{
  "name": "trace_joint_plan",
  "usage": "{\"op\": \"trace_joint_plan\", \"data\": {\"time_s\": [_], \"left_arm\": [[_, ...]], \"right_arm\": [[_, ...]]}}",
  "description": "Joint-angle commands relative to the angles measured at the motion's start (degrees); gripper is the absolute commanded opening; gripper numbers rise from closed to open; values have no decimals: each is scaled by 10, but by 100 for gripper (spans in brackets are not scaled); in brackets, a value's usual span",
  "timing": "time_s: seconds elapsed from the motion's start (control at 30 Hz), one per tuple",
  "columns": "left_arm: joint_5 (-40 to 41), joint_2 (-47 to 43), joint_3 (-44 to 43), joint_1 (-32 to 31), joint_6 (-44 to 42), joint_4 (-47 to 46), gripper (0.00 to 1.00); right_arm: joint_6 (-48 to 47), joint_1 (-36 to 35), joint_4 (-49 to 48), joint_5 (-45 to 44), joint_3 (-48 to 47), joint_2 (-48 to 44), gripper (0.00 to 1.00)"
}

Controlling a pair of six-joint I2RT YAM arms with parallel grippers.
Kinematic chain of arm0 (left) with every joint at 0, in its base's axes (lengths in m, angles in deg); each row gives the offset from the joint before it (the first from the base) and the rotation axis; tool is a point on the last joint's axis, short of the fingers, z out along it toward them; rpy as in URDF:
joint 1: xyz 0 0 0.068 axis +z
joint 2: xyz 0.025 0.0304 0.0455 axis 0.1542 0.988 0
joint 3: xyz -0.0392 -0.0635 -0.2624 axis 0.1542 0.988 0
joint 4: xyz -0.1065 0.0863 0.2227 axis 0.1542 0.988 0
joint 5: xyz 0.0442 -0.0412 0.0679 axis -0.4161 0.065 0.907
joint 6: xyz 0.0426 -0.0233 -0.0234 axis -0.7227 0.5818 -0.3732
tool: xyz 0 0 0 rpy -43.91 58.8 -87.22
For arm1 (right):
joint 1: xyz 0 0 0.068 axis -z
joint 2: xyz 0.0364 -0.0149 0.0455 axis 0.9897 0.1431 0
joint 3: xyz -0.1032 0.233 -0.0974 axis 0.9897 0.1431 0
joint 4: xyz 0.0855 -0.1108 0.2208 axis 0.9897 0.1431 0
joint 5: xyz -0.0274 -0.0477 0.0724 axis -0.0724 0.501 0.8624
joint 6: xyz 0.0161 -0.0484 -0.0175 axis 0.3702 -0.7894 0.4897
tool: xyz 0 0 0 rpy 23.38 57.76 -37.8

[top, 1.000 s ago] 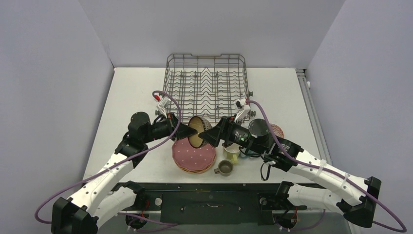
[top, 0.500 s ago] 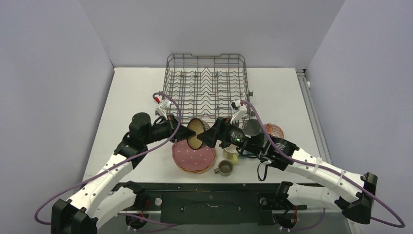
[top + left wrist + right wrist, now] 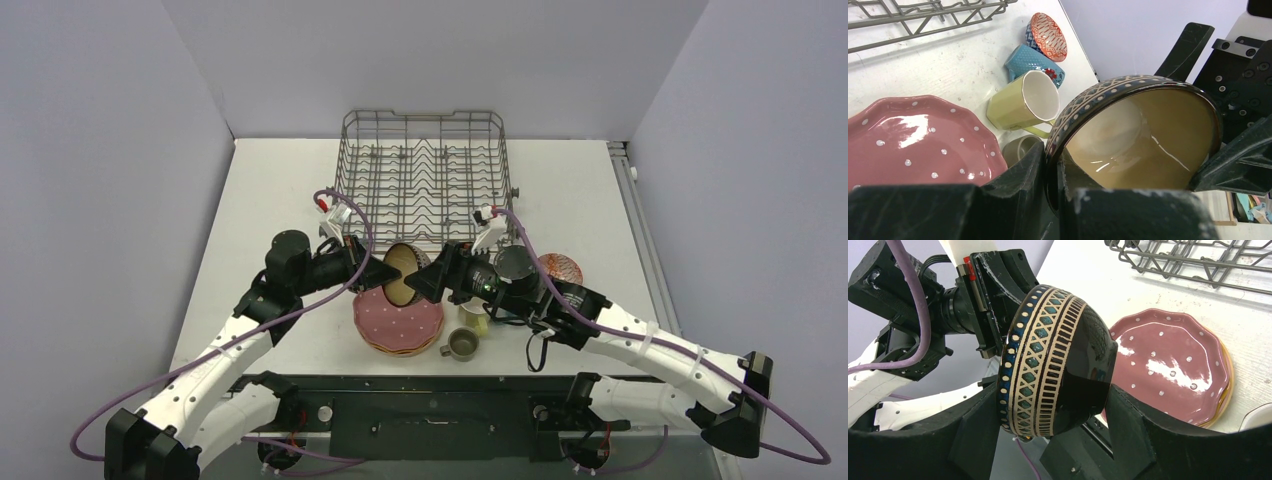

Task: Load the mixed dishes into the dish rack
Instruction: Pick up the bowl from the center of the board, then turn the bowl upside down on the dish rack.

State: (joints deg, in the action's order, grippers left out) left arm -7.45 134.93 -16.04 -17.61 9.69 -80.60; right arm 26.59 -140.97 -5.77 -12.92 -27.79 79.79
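Inside left claw [image 3: 1050, 167], brown bowl [image 3: 1063, 375] rim, right claw [image 3: 1053, 392] straddling

- The top external camera is looking down from above and behind the arms' bases, facing forward, standing well back and taking in the whole desk [image 3: 270, 200], the dish rack [image 3: 425, 175] and both arms.
- The left wrist camera is riding on the left hand [image 3: 1053, 180], peering at very close range toward the desk's right side, into the dark brown bowl [image 3: 1143, 135].
- The right wrist camera is sitting on the right hand [image 3: 1053, 400], facing the opposite way, equally close, seeing the bowl's outside with the left hand behind it.
- All three views are sharing the bowl, the pink plate [image 3: 1168, 365] and a rack edge.
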Motion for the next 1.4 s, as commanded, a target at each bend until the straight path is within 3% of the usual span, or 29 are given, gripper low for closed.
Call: {"op": "trace_joint_plan", "data": {"time_s": [0.0, 0.1, 0.3, 0.57, 1.03, 1.37], "left_arm": [[-1, -11, -37, 1, -1, -25, 0], [-3, -7, -38, 1, 1, -25, 0], [-5, 0, -38, 1, 4, -27, 1], [-5, 7, -34, 1, 11, -29, 17], [17, 15, -34, 3, -5, 6, 49], [48, 35, -41, 6, -20, 52, 59]], "right_arm": [[9, -4, -36, -13, -22, 5, 34], [12, -4, -40, -14, -22, 7, 24], [13, -1, -33, -32, -28, 7, 14], [21, 14, -14, -37, -35, 19, 0], [23, 44, 21, -37, -40, 35, 0], [19, 67, 50, -25, -42, 63, 0]]}}
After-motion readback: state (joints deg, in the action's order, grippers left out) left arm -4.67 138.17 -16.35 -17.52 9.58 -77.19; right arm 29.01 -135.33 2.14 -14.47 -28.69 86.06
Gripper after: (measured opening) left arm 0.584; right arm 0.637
